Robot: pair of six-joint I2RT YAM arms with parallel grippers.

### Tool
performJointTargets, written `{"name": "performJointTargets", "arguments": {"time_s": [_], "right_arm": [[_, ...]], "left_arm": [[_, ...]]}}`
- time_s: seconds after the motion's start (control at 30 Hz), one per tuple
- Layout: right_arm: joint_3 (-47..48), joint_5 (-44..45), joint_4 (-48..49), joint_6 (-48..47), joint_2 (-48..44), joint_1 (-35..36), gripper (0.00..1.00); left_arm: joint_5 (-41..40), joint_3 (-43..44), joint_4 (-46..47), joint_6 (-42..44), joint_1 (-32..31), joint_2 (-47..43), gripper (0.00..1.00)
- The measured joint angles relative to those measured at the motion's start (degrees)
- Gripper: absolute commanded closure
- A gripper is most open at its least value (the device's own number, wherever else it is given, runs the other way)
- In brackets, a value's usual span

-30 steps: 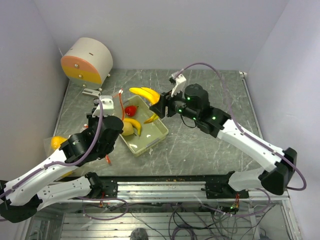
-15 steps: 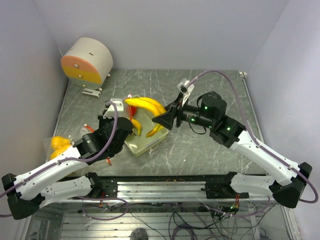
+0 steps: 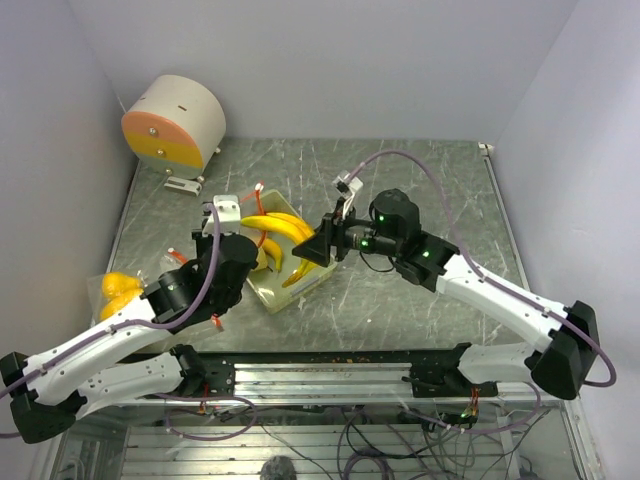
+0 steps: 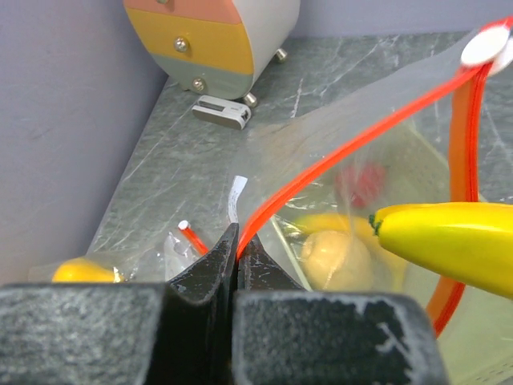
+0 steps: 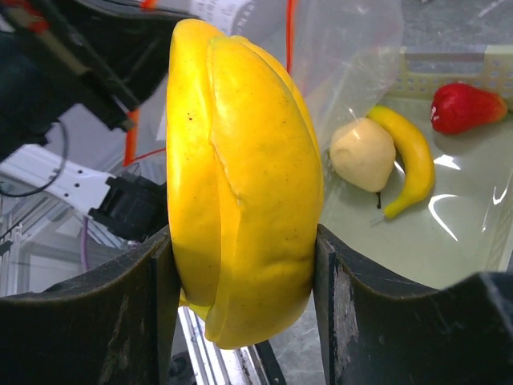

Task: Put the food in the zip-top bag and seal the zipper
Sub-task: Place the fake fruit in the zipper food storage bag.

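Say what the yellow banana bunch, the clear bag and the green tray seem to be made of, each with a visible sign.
Banana bunch: probably moulded plastic, glossy; a seam and even sheen. Bag: thin clear plastic film, wrinkled, see-through. Tray: likely rigid plastic, smooth; sharp reflections.

The banana bunch point(image 5: 240, 184) hangs above the tray point(image 5: 457, 241), just beside the bag point(image 4: 345, 136).

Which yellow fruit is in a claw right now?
The banana bunch, clamped in the right claw; the single banana and the pale round fruit lie loose in the green tray.
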Motion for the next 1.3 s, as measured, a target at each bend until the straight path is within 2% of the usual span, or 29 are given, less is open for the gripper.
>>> {"name": "performJointTargets", "arguments": {"time_s": [0.23, 0.47, 0.67, 0.93, 1.3], "right_arm": [[1.40, 5.97, -3.04, -0.46, 5.55, 0.76, 0.89], [11.23, 11.91, -11.85, -1.70, 9.86, 2.19, 0.89], [20.70, 13.18, -16.48, -2.89, 14.51, 4.57, 0.86], [22.12, 12.94, -18.75, -2.73, 19.67, 5.66, 0.85], [27.45, 10.51, -23.93, -4.72, 21.00, 5.57, 0.81]], "left_arm": [[2.93, -0.92, 4.35, 3.08, 0.00, -1.99, 0.93], [8.85, -2.21, 9.73, 7.58, 0.02, 0.52, 0.93], [11.89, -2.34, 11.45, 8.31, 0.02, 5.42, 0.93], [14.58, -2.43, 12.59, 9.92, 0.02, 4.42, 0.93], [14.53, -2.45, 12.55, 11.34, 0.02, 1.44, 0.93]]}}
